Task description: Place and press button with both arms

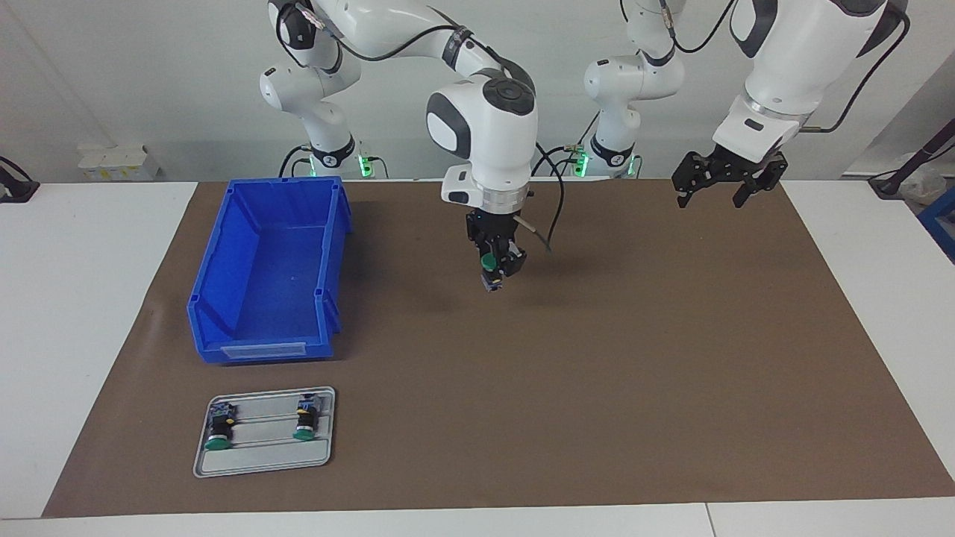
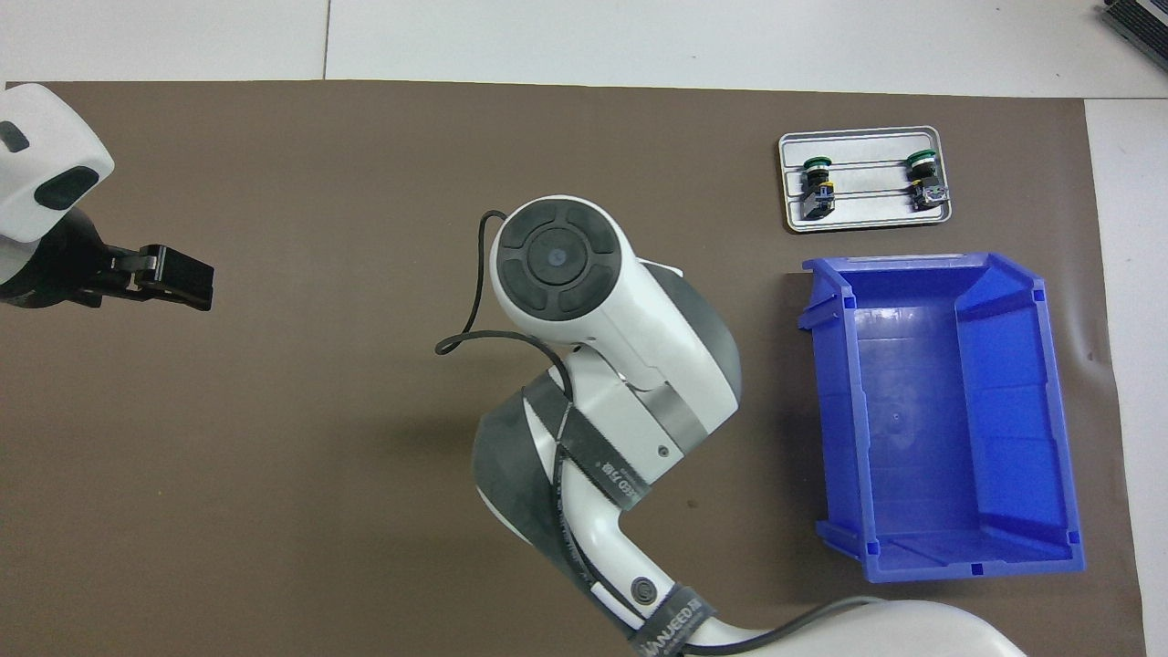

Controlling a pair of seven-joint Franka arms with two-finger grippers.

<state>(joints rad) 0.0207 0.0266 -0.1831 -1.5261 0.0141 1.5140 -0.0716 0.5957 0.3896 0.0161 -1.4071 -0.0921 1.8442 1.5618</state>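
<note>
In the facing view, the right gripper (image 1: 498, 270) hangs a little above the centre of the frame, over the bare brown mat (image 1: 597, 373), its fingers closed on a button (image 1: 489, 266): the green cap shows between the fingers and the blue-and-yellow rear block pokes out just below the tips. The left gripper (image 1: 715, 195) hovers in the upper right of the frame with its fingers spread apart and nothing between them. At lower left a grey tray (image 1: 265, 462) carries two more buttons (image 1: 218, 428) (image 1: 304, 419), lying side by side with green caps toward the bottom edge. A blue bin (image 1: 268, 272) sits just above the tray. In the overhead view, the right arm's wrist fills the centre and hides its gripper and the held button beneath it. The left gripper (image 2: 178, 278) shows at the left edge. The tray (image 2: 862, 219) with its two buttons (image 2: 817, 178) (image 2: 924, 173) lies at upper right, the bin (image 2: 1022, 411) just below it.
</note>
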